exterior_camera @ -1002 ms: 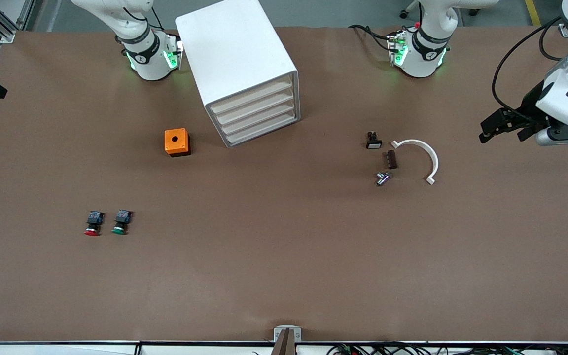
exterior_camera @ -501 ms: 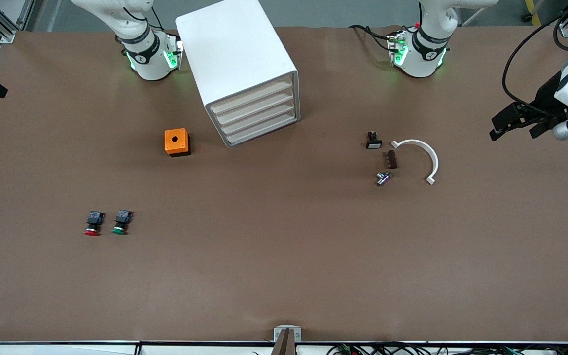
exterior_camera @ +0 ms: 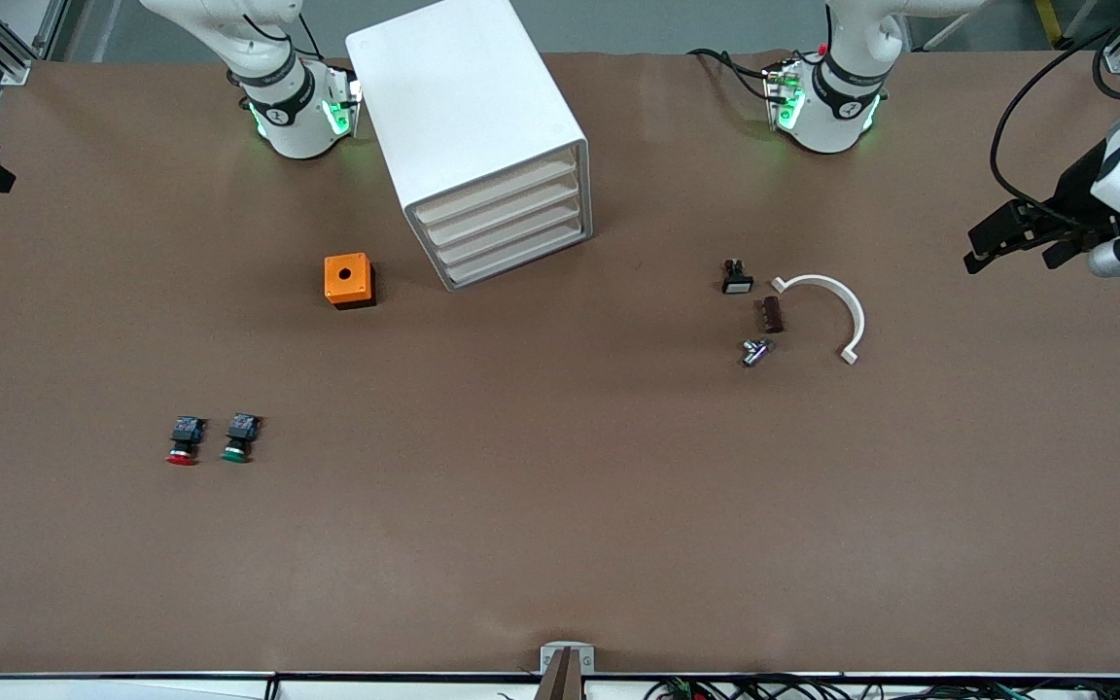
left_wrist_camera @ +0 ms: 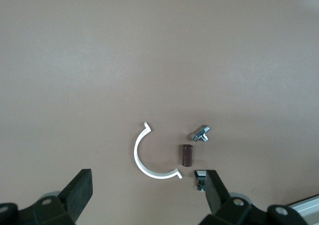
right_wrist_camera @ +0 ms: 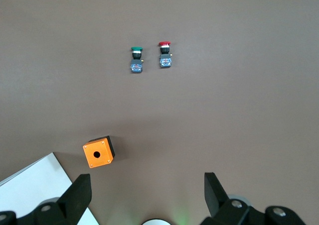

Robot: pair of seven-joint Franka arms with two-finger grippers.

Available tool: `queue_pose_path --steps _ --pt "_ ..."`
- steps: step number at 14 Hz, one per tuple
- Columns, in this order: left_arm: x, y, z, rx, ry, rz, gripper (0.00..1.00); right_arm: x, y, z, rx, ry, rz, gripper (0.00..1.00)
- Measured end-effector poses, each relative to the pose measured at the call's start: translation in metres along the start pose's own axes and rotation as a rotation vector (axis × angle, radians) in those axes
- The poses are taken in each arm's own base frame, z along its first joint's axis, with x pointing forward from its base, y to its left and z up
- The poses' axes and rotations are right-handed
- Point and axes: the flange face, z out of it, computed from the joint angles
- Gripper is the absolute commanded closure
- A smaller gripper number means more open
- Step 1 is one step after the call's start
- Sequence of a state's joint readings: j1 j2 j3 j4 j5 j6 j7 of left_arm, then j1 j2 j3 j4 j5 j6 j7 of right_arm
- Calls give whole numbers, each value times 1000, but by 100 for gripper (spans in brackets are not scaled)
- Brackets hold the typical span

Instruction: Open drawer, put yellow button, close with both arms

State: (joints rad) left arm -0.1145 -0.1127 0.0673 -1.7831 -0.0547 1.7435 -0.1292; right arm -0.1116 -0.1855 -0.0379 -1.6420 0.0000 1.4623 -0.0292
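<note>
On the cabinet (exterior_camera: 478, 136) the top drawer (exterior_camera: 496, 188) sits flush, shut; no yellow button shows. Left gripper (exterior_camera: 1007, 236) hangs released over the table toward its own end from the cabinet; right gripper (right_wrist_camera: 147, 197) spread above the orange box (right_wrist_camera: 98, 152)

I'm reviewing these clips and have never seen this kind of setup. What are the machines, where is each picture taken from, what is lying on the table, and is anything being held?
Two white robot arms stand at a brown table. The wide picture looks down from a high camera facing them; the other two come from cameras on each arm's wrist.

The left gripper hangs open over the left arm's end of the table, holding nothing. The right gripper is open and empty, above an orange box beside the white cabinet.

All four drawers look shut, including the top drawer. Nearer the camera lie a red button and a green button. Toward the left arm's end lie a white curved piece and some small parts. No yellow button is visible.
</note>
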Motion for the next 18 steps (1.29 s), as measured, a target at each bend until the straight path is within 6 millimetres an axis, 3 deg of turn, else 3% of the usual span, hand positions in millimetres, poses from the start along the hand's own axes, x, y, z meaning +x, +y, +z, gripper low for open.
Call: queue_pose_path --steps 9,18 --pt "0 -1 -18 -1 5 -1 0 0 0 0 0 -1 -1 0" --pt "5 0 -4 6 -31 -2 0 0 0 0 0 -2 -1 0"
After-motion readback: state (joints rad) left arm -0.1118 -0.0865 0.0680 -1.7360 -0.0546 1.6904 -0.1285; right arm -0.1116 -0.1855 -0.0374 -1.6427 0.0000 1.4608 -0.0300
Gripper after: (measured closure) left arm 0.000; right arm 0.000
